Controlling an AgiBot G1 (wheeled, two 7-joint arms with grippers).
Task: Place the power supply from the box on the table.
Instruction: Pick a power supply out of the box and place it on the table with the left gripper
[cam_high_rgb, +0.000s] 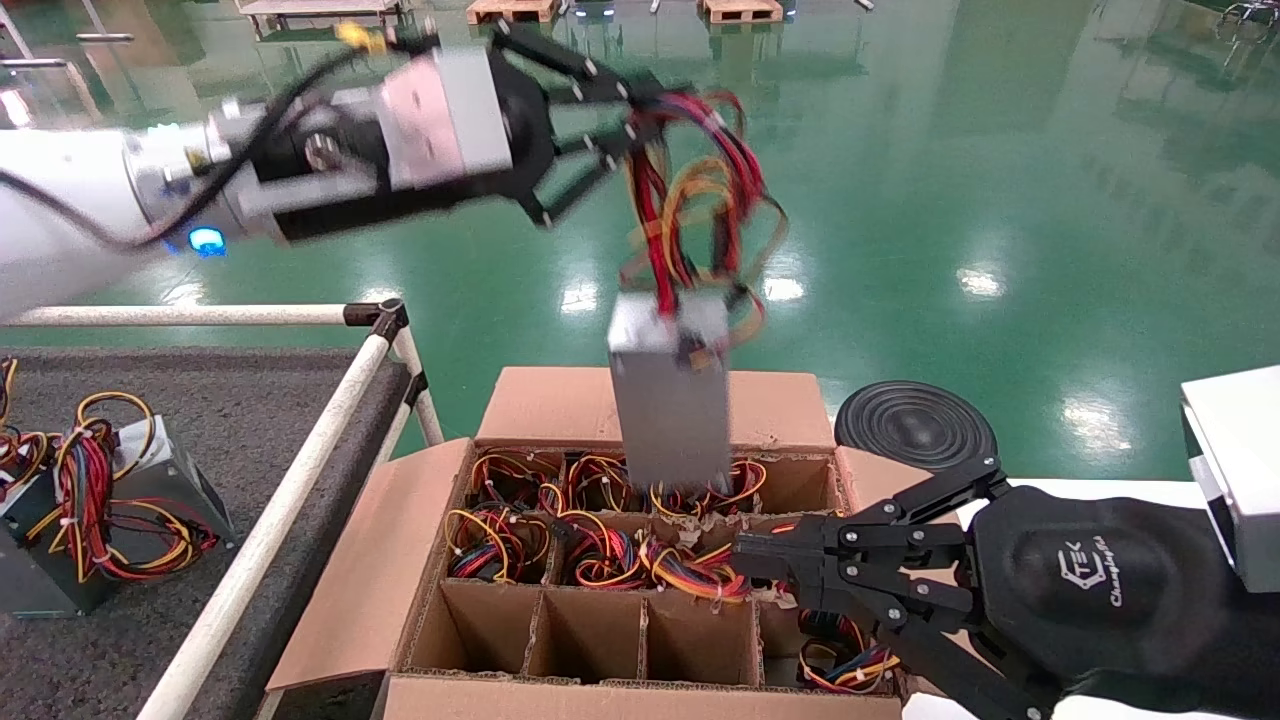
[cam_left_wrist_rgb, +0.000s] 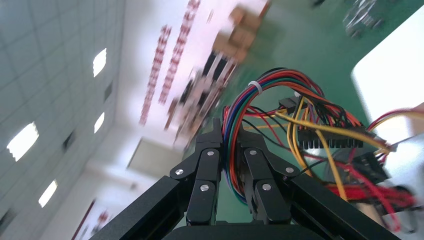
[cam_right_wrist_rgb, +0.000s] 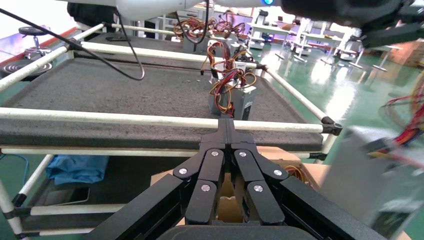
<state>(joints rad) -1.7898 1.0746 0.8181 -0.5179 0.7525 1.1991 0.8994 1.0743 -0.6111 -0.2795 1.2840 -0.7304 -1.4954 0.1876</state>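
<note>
In the head view, the left claw (cam_high_rgb: 640, 105) is raised high above the box (cam_high_rgb: 430, 560), its fingers pinched on the top of the wire bundle (cam_high_rgb: 700, 200) of a power supply (cam_high_rgb: 668, 400). The silver-grey unit hangs from those wires in the air, its lower end just over the far row of cells, clear of the divider grid. Several cells in the far and middle rows hold other coiled wire bundles (cam_high_rgb: 600, 550); the near cells on the left side show bare cardboard. To the robot's left lies the bench (cam_high_rgb: 250, 420), dark grey and edged by a white rail (cam_high_rgb: 270, 530), with another power supply (cam_high_rgb: 90, 520) resting on it near the left border. The right claw (cam_high_rgb: 745, 560) sits low over the right part of the box, its fingers pressed together with nothing between them. A black ribbed disc (cam_high_rgb: 915, 425) lies beyond the box on the right.

In the left wrist view, the left claw (cam_left_wrist_rgb: 231, 137) pinches a tied strand of red, blue and black wires (cam_left_wrist_rgb: 240, 110) between its tips, and the rest of the bundle loops away with a black connector (cam_left_wrist_rgb: 330, 137).

In the right wrist view, the right claw (cam_right_wrist_rgb: 226, 125) shows its tips touching, holding nothing. Beyond it spreads the bench (cam_right_wrist_rgb: 100, 90) with a power supply (cam_right_wrist_rgb: 235, 97) standing on it, while the hanging unit (cam_right_wrist_rgb: 370, 175) appears blurred close by.
</note>
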